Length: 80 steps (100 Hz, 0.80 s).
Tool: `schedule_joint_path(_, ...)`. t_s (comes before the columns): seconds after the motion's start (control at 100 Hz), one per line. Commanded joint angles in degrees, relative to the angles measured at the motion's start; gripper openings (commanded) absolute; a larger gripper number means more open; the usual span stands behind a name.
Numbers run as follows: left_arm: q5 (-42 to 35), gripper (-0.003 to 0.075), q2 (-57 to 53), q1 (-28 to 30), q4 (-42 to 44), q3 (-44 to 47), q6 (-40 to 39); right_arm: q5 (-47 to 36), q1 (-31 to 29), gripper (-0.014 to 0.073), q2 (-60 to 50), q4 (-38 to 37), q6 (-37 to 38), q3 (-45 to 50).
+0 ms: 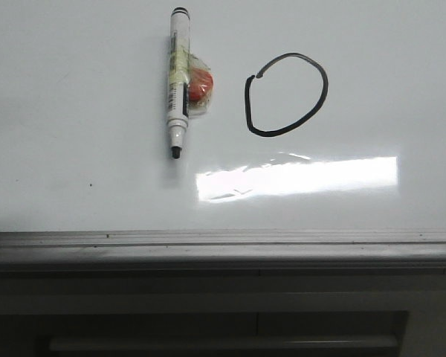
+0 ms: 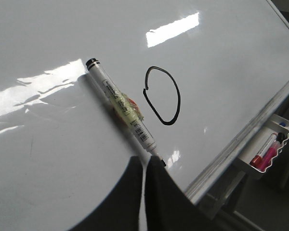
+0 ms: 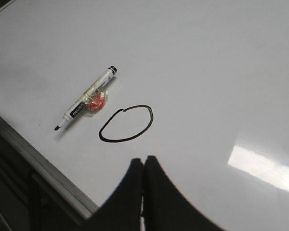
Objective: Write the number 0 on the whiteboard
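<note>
A: Left gripper is pressed closed, holding nothing, and the marker tip lies just ahead of it, barrel running away across the whiteboard

B: Right gripper closed too, empty; the 0 sits near, beyond its tips, marker farther off

A: So left is nearer the marker; the 0 looks done bar a small gap

front: close overhead | wrists: oblique, farther | shared: whiteboard, number 0
</note>
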Motion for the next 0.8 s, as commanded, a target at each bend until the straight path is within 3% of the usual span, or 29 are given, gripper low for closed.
schedule_joint_path(0.0, -3.0, -0.002, -0.2, 0.0, -2.8, -1.5, 0.0, -3.4, -0.3, -0.0067, -1.0, -2.0, 0.5, -1.0)
schedule_joint_path(0.69, -3.7, -0.002, -0.1, 0.0, -2.7, -0.3, 0.0, -3.2, -0.3, -0.0069, -1.0, -2.0, 0.5, -1.0)
schedule_joint_path(0.79, -4.4, -0.002, -2.3, 0.0, 2.1, 1.9, 0.0, -3.1, -0.3, -0.0069, -1.0, -2.0, 0.5, -1.0)
